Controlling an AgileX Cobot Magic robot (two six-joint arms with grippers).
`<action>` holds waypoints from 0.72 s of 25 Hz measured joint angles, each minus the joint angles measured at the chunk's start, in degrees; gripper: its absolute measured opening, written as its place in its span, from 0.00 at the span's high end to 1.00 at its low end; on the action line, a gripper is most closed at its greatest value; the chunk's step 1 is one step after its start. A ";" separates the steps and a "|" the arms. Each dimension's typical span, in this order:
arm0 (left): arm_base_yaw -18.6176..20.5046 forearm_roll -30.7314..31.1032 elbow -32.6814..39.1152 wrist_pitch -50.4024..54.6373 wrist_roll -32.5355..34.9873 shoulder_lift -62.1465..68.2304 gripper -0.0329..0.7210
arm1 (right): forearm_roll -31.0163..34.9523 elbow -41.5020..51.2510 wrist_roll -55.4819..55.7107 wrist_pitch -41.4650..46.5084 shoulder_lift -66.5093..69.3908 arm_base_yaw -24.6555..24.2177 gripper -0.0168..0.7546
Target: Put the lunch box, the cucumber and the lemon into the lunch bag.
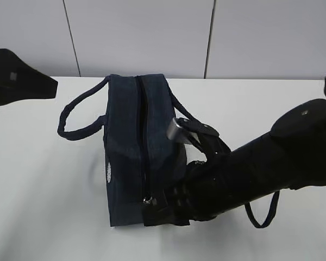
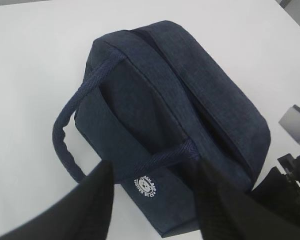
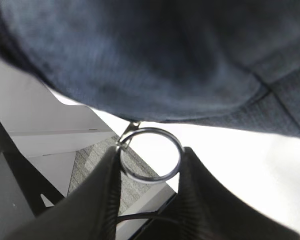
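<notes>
Right wrist view: right claw with its two dark fingers set narrowly around the metal ring pull, the ring lying between the pads and seemingly pinched at its rim; the dark navy lunch bag fills the frame directly above and beyond it. Judged: the coming move turns on the zipper line, which runs along the bag's long axis from the near end, where the ring sits, away toward the far wall; the right arm is on it, the left is well apart. Left wrist view: left claw, fingers about half spread, holding nothing, hanging over the near side panel and loop handle. Marking: small round white logo, ringed lettering too small to read. Lunch box, cucumber, lemon: not in view. Bag stands on the white tabletop.
</notes>
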 joint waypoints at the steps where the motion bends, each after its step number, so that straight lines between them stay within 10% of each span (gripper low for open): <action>1: 0.00 0.00 0.00 0.27 0.00 0.23 0.48 | -0.47 0.00 0.38 0.00 -0.70 0.00 0.69; 18: -1.93 0.00 2.14 2.82 2.17 3.09 0.48 | -4.93 0.21 2.69 -0.01 -6.34 0.00 0.69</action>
